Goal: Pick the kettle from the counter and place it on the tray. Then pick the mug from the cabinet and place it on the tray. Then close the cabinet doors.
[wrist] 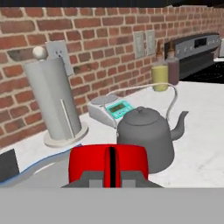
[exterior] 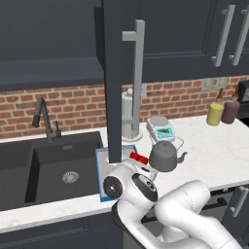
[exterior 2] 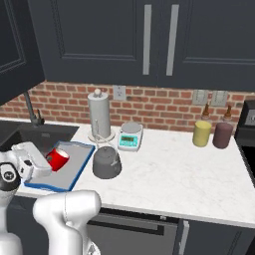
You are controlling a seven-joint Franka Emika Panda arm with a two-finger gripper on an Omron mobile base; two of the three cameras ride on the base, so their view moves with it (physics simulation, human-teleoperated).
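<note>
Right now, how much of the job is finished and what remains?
Done: the mug is out of the cabinet. In hand: jaws shut on it, over the tray. Left: set it down, close the open cabinet door. The kettle seems to stand on the counter beside the tray.

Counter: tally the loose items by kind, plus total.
Kettle: 1
Mug: 1
Tray: 1
Paper-towel roll: 1
Scale: 1
Bottles: 2, yellow and maroon
Total: 7
</note>
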